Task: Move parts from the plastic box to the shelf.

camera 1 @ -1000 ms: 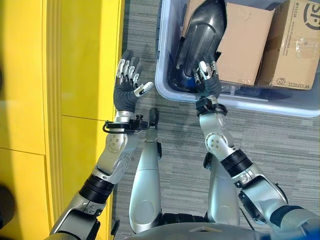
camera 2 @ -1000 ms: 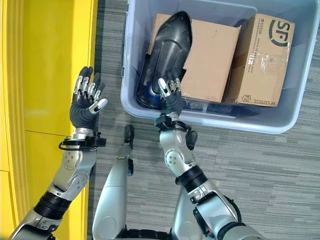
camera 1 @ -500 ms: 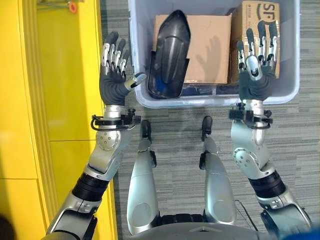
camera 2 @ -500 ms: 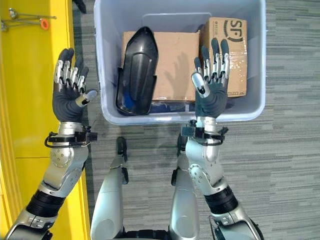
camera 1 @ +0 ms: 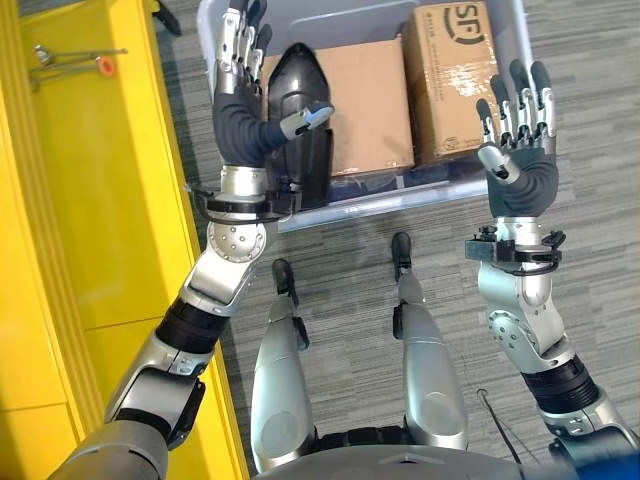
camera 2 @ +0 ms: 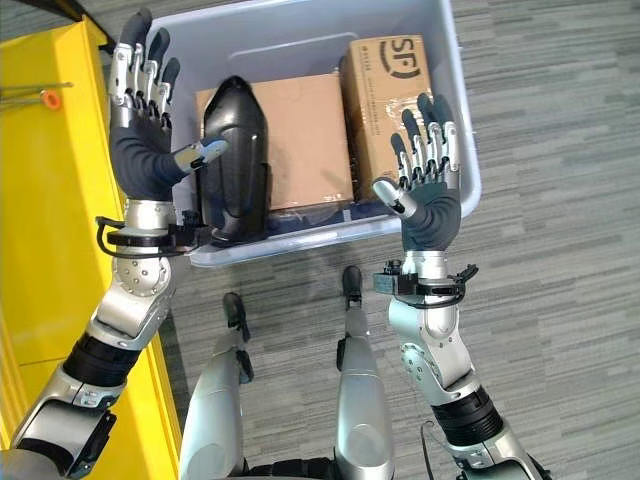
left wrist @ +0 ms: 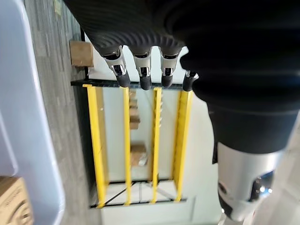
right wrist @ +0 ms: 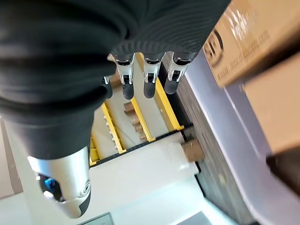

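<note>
This looks like a warehouse or a stockroom with shelving for parts. The floor [camera 2: 560, 200] is covered in grey striped carpet tiles, the sort laid in offices and industrial units. A pale plastic box [camera 2: 462, 150] stands on it, holding brown cardboard cartons [camera 2: 385, 100] sealed with tape and a black moulded part [camera 2: 235, 160]. Along one side runs a bright yellow shelf [camera 1: 90, 200]. The wrist views show a storage rack [left wrist: 140, 145] with yellow crossbars and dark uprights against a white wall, with small cardboard boxes [left wrist: 80, 53] on and beside it.
</note>
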Controlling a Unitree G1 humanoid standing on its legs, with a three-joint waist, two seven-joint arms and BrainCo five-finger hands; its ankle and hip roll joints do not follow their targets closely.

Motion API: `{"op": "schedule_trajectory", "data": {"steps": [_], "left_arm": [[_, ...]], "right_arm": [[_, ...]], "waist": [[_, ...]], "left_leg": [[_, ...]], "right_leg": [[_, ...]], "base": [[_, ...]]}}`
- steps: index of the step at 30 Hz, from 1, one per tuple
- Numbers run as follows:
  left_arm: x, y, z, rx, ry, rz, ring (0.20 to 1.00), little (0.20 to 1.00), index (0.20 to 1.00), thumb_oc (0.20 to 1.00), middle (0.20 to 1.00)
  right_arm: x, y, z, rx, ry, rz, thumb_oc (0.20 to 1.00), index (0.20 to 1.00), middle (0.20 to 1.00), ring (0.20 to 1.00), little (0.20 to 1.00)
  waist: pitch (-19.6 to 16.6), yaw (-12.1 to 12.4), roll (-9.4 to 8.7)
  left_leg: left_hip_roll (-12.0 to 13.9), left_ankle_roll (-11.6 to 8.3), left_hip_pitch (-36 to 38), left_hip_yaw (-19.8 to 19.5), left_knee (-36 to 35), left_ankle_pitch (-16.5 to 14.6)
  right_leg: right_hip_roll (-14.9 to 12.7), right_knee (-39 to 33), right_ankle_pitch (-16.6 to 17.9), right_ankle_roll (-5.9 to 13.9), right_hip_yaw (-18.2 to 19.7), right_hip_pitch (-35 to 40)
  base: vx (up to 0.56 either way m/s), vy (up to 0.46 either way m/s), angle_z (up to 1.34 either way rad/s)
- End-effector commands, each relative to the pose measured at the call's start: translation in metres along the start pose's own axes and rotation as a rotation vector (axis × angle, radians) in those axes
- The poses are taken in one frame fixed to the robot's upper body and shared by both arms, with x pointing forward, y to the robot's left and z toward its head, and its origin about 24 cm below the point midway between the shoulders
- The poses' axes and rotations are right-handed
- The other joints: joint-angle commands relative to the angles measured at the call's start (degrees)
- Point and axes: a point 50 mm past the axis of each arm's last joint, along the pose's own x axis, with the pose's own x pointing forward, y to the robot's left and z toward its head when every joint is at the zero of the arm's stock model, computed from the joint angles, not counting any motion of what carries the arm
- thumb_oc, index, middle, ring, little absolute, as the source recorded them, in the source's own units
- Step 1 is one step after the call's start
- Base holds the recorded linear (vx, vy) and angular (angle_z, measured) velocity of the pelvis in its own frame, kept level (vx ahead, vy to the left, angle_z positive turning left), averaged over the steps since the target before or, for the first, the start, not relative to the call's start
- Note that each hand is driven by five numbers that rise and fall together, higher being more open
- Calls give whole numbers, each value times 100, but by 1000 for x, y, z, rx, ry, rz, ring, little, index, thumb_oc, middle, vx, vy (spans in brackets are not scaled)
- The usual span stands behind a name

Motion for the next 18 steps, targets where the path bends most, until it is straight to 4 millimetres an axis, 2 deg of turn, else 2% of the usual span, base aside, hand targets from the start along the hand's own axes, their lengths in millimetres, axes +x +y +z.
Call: {"op": "schedule_trajectory", "data": {"steps": [1,6,7,9,13,18], "left_arm": [[-1,2,-1,82,-42,37,1000,1000,1000,1000,1000],[8,8,-17,182,2,90,1000,1000,1000,1000,1000],[11,13,-28,237,45,112,1000,1000,1000,1000,1000],[12,13,-28,237,44,111,1000,1000,1000,1000,1000],[17,29,-44,306,109,200,1000,1000,1000,1000,1000],[17,46,-49,335,138,298,1000,1000,1000,1000,1000]], "right_arm": [[4,3,23,-165,-150,58,1000,1000,1000,1000,1000],[1,6,24,-217,-155,88,1000,1000,1000,1000,1000],[-1,6,24,-237,-152,99,1000,1000,1000,1000,1000],[-1,6,24,-237,-153,99,1000,1000,1000,1000,1000],[-6,6,25,-266,-146,114,1000,1000,1000,1000,1000],[-10,2,27,-273,-143,105,1000,1000,1000,1000,1000]], "waist": [[-323,16,23],[-223,-123,-41],[-193,-191,-66],[-190,-187,-67],[-83,-304,-145],[-10,-353,-220]], "left_leg": [[215,-87,232,218,-348,67],[269,-109,241,343,-368,104],[282,-120,225,381,-390,130],[281,-119,226,383,-391,131],[323,-129,165,452,-369,157],[342,-136,94,487,-358,172]], "right_leg": [[-463,852,-972,377,-32,48],[-397,853,-918,384,53,-88],[-385,850,-904,385,75,-137],[-385,851,-904,385,77,-138],[-334,856,-856,387,115,-260],[-308,848,-817,385,129,-356]], "base": [[-22,-2,-25],[-27,-2,-19],[-14,-5,-10],[-13,-2,-12],[-17,-4,-7],[-10,-18,-5]]}}
